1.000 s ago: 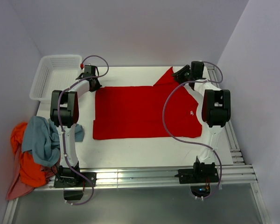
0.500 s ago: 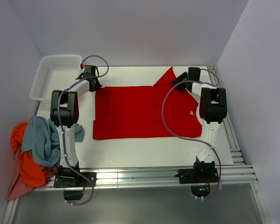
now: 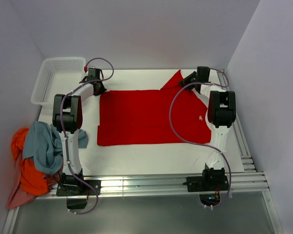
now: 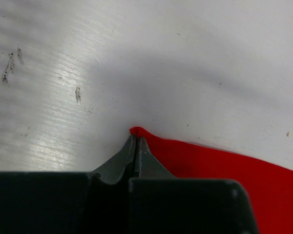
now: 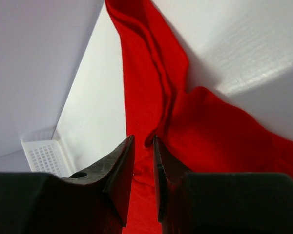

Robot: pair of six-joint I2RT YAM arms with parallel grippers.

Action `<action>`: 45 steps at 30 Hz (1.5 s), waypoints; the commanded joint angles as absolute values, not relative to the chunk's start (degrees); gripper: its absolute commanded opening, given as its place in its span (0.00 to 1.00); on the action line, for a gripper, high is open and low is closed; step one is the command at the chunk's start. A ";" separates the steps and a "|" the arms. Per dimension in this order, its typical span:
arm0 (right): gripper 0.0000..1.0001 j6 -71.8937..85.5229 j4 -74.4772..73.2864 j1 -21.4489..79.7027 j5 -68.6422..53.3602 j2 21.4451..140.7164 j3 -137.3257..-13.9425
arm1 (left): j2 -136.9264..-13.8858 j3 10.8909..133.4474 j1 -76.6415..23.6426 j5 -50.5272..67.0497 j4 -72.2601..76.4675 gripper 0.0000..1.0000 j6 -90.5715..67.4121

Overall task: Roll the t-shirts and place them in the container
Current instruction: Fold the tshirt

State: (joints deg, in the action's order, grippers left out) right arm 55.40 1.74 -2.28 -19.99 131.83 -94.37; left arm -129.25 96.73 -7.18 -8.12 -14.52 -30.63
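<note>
The red t-shirt lies flat across the table, its small white neck label at the right end. My left gripper sits at the shirt's far left corner. In the left wrist view it is shut on the tip of that red corner. My right gripper hovers over the far right sleeve. In the right wrist view it is narrowly open just above the folded red cloth. A blue-grey shirt, an orange one and a pinkish one lie piled at the near left edge.
A white mesh basket stands at the far left corner, close to my left gripper, and shows in the right wrist view. Walls close in behind and on the right. Metal rails run along the near and right edges.
My right arm has come down a little, bringing its gripper closer to the far right sleeve. The left arm and the shirt have not moved.
</note>
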 commanded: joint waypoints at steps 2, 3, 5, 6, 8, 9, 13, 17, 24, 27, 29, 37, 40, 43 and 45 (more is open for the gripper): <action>0.29 56.07 1.41 -2.64 -20.21 134.21 -97.91 | -128.67 95.89 -7.47 -5.27 -16.88 0.00 -29.71; 0.29 56.07 1.23 -2.64 -20.21 134.21 -98.35 | -128.67 95.89 -7.47 -5.27 -16.88 0.00 -29.71; 0.32 55.99 0.97 -2.55 -20.21 134.56 -98.53 | -128.58 95.89 -7.38 -5.19 -17.05 0.00 -29.71; 0.33 55.90 0.62 -2.55 -20.13 134.47 -98.87 | -128.58 95.89 -7.47 -5.27 -17.05 0.00 -29.71; 0.34 55.55 0.44 -2.46 -20.13 134.47 -98.96 | -128.67 95.89 -7.47 -5.27 -17.05 0.00 -29.71; 0.34 55.55 0.61 -2.46 -20.39 134.56 -98.96 | -128.58 95.80 -7.38 -5.27 -17.05 0.00 -29.71; 0.36 54.49 -1.14 -2.20 -19.95 134.47 -99.58 | -128.58 95.80 -7.47 -5.27 -16.88 0.00 -29.62; 0.37 54.76 -0.88 -2.11 -20.30 134.47 -99.14 | -128.58 95.71 -7.47 -5.19 -16.96 0.00 -29.71; 0.17 55.72 -1.75 -1.93 -20.65 136.14 -101.94 | -128.41 95.62 -7.47 -5.18 -16.87 0.00 -29.62; 0.04 55.55 -2.37 -1.93 -20.83 136.32 -103.88 | -128.50 95.71 -7.47 -5.19 -16.88 0.00 -29.62; 0.00 54.15 -3.42 -1.85 -20.31 135.88 -105.55 | -128.50 95.89 -7.47 -5.36 -16.96 0.00 -29.53; 0.00 46.06 -8.43 -0.27 -14.17 130.88 -109.15 | -126.83 95.01 -7.91 -6.33 -16.35 0.00 -29.36; 0.00 43.07 -10.54 1.57 -11.26 129.99 -110.74 | -125.77 94.48 -8.35 -7.73 -16.61 0.00 -29.53; 0.00 41.23 -11.78 3.07 -9.76 129.64 -111.80 | -124.37 93.61 -8.35 -8.44 -16.44 0.00 -29.88; 0.00 39.74 -12.39 4.04 -8.62 129.20 -112.23 | -123.14 92.47 -8.35 -8.61 -15.91 0.00 -29.97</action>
State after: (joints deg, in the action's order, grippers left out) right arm 43.94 -10.81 2.20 -11.92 133.69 -109.19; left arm -127.37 94.17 -7.70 -8.05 -14.48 -30.63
